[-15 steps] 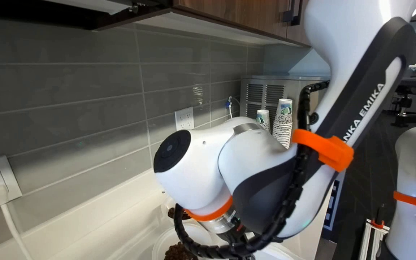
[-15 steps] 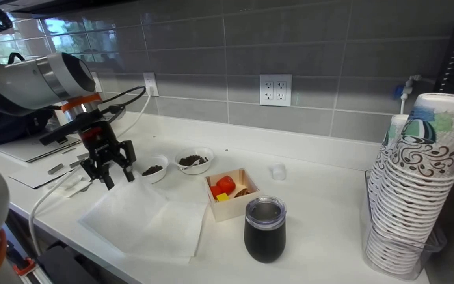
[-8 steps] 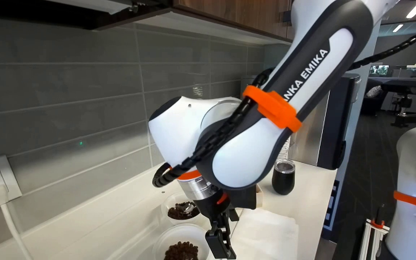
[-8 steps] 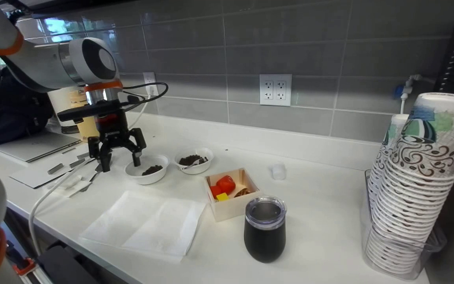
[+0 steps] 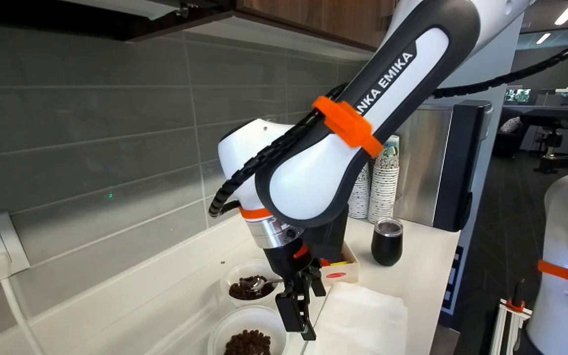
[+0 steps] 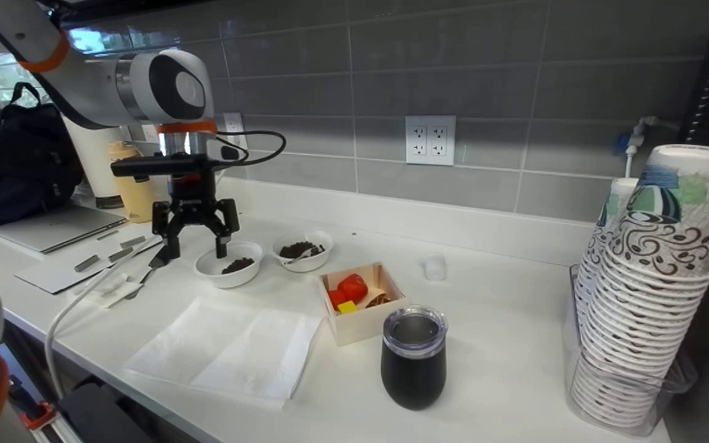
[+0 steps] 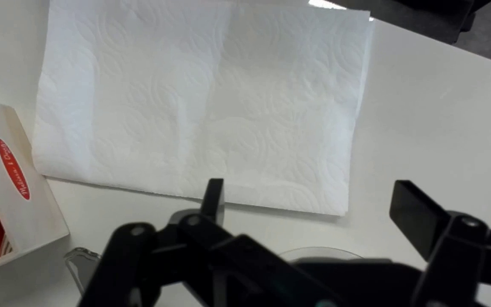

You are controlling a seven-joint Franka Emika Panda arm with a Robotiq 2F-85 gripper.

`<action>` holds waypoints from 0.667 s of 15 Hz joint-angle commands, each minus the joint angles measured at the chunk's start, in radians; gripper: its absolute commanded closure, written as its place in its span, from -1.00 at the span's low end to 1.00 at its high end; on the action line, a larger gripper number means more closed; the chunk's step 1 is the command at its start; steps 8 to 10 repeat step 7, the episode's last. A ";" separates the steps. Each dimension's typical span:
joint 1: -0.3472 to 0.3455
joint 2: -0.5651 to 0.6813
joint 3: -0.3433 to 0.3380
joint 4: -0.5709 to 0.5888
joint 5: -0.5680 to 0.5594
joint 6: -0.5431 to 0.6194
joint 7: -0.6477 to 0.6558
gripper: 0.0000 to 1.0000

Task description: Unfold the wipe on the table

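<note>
One wipe (image 6: 225, 354), one gripper (image 6: 197, 251), two bowls (image 6: 228, 281), one box (image 6: 364, 325), one tumbler (image 6: 413, 375), probably two paper-cup stacks (image 6: 644, 301).

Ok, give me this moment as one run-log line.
wipe: on table, creased, apparent second layer at one edge | gripper: open, holding nothing, clear of wipe | unfolding: completeness unclear

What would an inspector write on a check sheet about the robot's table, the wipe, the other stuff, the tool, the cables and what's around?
Surface: white table, flat and smooth-looking.
Job's things: wipe lies on it, creased; layers at its edge suggest it is partly folded.
Clutter: two white bowls with dark bits, wooden box, black tumbler, stacked cups.
Tool: open above the table, nothing between its jaws.
Cables: white cable drapes over the table's edge; black cable follows the arm.
Surroundings: grey tiled wall with outlet; wooden cabinet above.
</note>
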 commanded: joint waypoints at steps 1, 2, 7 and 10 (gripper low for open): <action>-0.025 -0.052 -0.025 -0.025 0.068 -0.006 -0.061 -1.00; -0.030 -0.060 -0.031 -0.028 0.076 -0.006 -0.068 -1.00; -0.047 -0.110 -0.053 -0.060 0.094 0.005 -0.083 -1.00; -0.047 -0.110 -0.053 -0.060 0.094 0.005 -0.083 -1.00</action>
